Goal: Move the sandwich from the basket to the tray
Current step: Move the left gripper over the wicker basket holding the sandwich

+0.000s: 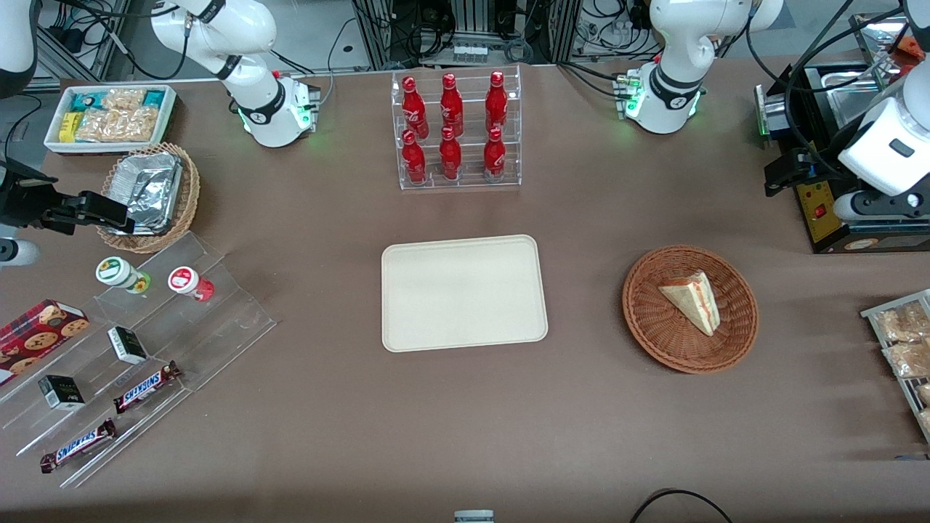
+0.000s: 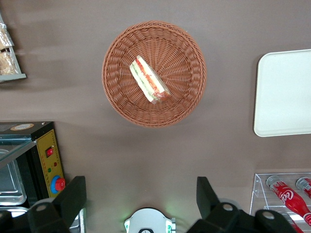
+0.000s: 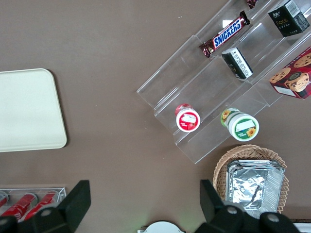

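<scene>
The sandwich (image 1: 694, 299) (image 2: 148, 80), a pale wedge with red-orange and green filling, lies in the round reddish-brown wicker basket (image 1: 654, 341) (image 2: 121, 102). The cream rectangular tray (image 1: 463, 292) (image 2: 284, 92) (image 3: 29, 109) sits bare at the table's middle, beside the basket toward the parked arm's end. My gripper (image 1: 781, 174) (image 2: 141, 187) hangs high above the table near the black appliance, farther from the front camera than the basket and well apart from it. Its fingers (image 2: 77, 191) are spread wide, with nothing between them.
A clear rack of red bottles (image 1: 456, 131) stands farther from the front camera than the tray. A black appliance with a red button (image 1: 828, 211) and a metal tray of snack packets (image 1: 901, 341) sit at the working arm's end. Acrylic steps with snacks (image 1: 145, 341) lie toward the parked arm's end.
</scene>
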`<state>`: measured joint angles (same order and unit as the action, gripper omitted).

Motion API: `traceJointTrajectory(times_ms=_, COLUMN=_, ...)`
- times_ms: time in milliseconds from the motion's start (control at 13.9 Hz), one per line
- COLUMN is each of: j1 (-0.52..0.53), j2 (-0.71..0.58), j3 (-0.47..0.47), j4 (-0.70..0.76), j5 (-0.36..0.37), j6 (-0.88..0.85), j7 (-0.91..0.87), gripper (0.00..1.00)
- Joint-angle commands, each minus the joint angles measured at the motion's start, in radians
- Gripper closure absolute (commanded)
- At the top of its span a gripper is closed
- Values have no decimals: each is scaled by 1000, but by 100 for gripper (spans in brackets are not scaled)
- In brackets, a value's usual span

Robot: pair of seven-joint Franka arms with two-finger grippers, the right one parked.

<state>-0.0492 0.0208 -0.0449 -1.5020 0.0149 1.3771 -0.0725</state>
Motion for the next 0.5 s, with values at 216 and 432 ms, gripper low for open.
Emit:
traceJointTrajectory(times_ms=216, j1=-5, j2=5, j3=0, j4=-24, j5=-20, j6=6, j7=13, gripper=0)
traceJointTrajectory(times_ms=432, j1=-6, j2=25, j3=0, j4=-128, j5=-3, j6=133, j7=13, gripper=0)
